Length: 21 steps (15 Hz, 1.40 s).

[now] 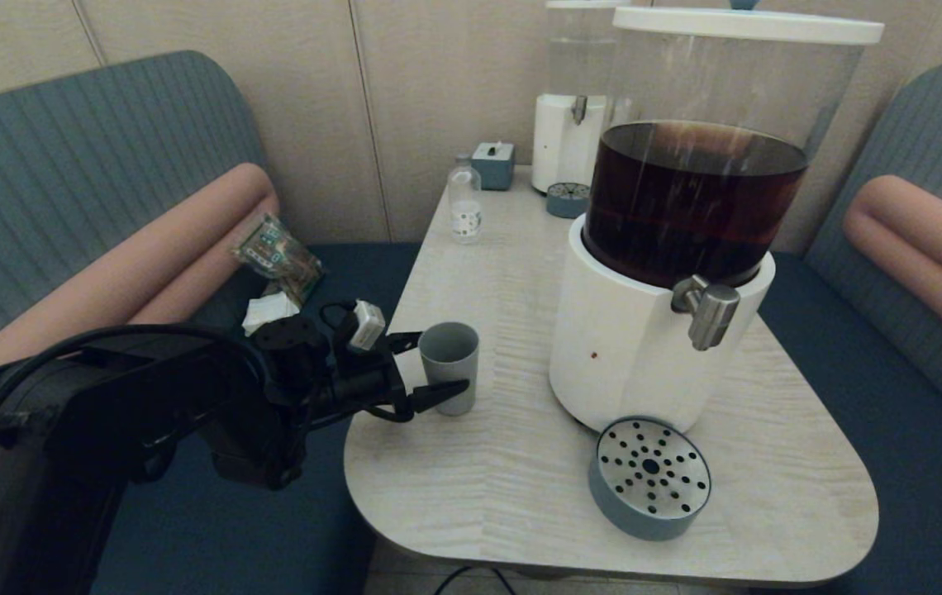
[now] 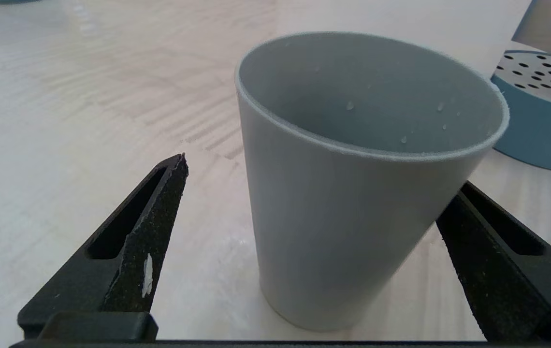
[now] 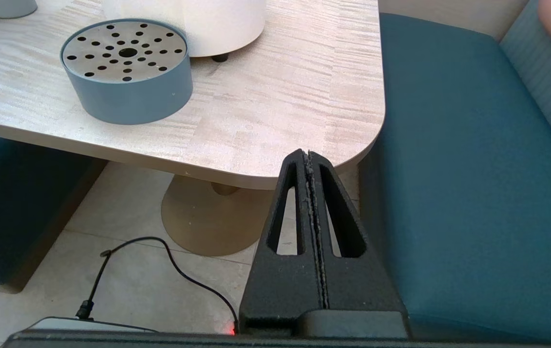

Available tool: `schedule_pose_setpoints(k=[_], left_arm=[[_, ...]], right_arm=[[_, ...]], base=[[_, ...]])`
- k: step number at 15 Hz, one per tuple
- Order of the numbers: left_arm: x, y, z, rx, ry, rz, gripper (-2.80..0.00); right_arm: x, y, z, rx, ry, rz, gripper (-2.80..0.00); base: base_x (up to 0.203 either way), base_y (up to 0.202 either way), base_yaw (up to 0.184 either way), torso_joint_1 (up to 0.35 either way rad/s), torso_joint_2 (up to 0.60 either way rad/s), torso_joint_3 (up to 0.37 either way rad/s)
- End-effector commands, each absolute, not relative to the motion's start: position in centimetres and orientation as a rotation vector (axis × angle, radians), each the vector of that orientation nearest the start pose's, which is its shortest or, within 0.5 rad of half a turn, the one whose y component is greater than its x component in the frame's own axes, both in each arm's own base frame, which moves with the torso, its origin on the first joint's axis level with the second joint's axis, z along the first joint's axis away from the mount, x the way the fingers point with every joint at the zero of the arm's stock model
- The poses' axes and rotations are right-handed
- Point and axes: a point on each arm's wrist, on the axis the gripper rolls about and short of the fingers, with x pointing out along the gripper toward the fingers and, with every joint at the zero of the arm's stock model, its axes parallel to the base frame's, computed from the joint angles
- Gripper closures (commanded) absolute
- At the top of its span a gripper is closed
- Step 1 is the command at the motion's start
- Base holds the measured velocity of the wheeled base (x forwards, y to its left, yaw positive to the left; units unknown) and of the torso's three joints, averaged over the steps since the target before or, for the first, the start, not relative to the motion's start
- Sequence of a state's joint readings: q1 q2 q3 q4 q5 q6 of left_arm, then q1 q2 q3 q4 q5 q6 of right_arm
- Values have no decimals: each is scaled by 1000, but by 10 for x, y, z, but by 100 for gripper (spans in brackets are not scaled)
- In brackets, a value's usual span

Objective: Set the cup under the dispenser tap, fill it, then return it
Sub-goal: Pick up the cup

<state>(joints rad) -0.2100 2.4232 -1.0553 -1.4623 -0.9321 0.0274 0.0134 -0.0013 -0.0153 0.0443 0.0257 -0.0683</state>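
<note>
The grey-green cup (image 1: 449, 364) stands upright on the table's left side, with only a few droplets inside (image 2: 353, 193). My left gripper (image 1: 444, 359) is open around it, one finger on each side. In the left wrist view one fingertip (image 2: 179, 166) stands apart from the cup's wall, and the other finger (image 2: 478, 227) lies close against the far side, partly hidden. The steel dispenser tap (image 1: 711, 310) juts from the white-based dispenser (image 1: 636, 355) of dark drink, well to the cup's right. My right gripper (image 3: 308, 157) is shut and empty, parked below the table's near right corner.
A round blue drip tray (image 1: 650, 477) with a perforated steel top sits on the table (image 1: 487, 496) below and left of the tap. At the back stand a clear bottle (image 1: 464, 202), a clear-liquid dispenser (image 1: 570, 124) and a small box (image 1: 493, 164). A snack packet (image 1: 277, 256) lies on the left sofa.
</note>
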Motion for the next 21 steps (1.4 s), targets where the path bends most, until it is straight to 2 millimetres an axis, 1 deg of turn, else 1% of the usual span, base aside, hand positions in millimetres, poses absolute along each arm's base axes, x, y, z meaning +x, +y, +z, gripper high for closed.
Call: schedule_pose_setpoints(k=[1, 8, 13, 18, 19, 21], left_arm=[[418, -108, 48, 64, -119, -1145, -280], [434, -114, 46, 69, -161, -1147, -280], [431, -124, 47, 63, -166, -1166, -280], [430, -124, 47, 60, -168, -1158, -280], [430, -124, 46, 59, -171, -1154, 0], [430, -124, 47, 52, -169, -1150, 0]], right_arm=[[-24, 0, 75, -69, 23, 41, 0], [-24, 0, 75, -69, 23, 41, 0], [-24, 0, 75, -69, 23, 41, 0], [-24, 0, 75, -69, 23, 41, 0], [-24, 0, 75, -69, 23, 41, 0], [-24, 0, 75, -69, 23, 41, 0]], base=[[0, 0, 0, 0, 0, 0], [0, 0, 0, 0, 0, 0], [0, 0, 0, 0, 0, 0], [0, 0, 0, 0, 0, 0], [0, 0, 0, 0, 0, 0], [0, 0, 0, 0, 0, 0]])
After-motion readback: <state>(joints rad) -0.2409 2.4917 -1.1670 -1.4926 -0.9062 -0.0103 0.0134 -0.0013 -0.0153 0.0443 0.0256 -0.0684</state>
